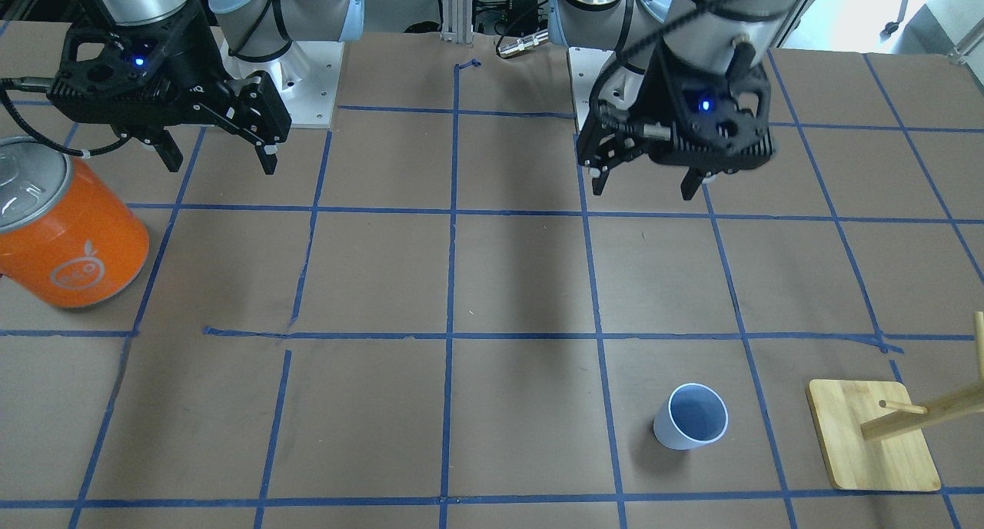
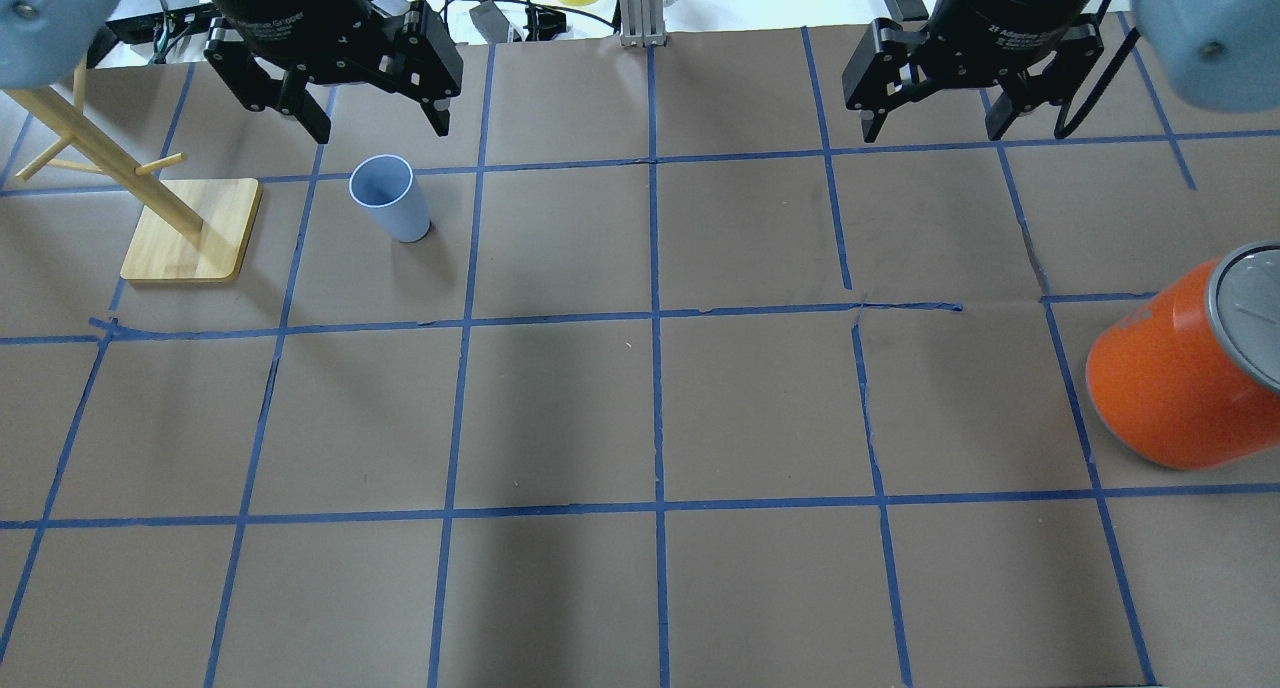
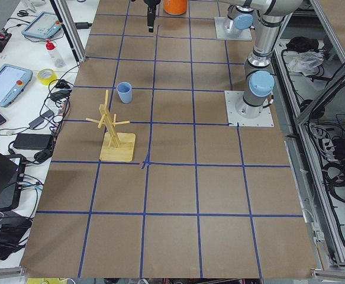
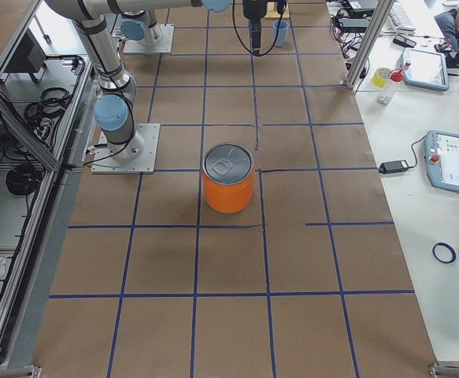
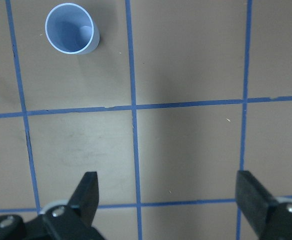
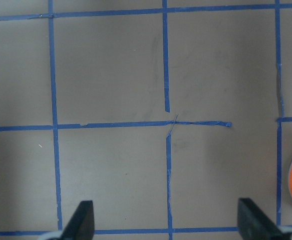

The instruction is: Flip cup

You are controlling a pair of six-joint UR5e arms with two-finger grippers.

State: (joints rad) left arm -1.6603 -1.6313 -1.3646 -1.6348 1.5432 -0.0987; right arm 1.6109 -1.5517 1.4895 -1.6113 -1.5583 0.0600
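Both hang above the table (image 1: 384,267) with nothing in them: my left gripper (image 1: 644,184) and right gripper (image 1: 219,160) have their jaws spread wide. The cup (image 1: 690,417) stands mouth up on my left side, near the wooden peg stand (image 1: 869,444) and well apart from my fingers. Off to my right is the orange can (image 1: 73,233) with a white orange-fruit logo, its lettering too small to read. The white print on my gripper bodies looks like "Adaptive Gripper".
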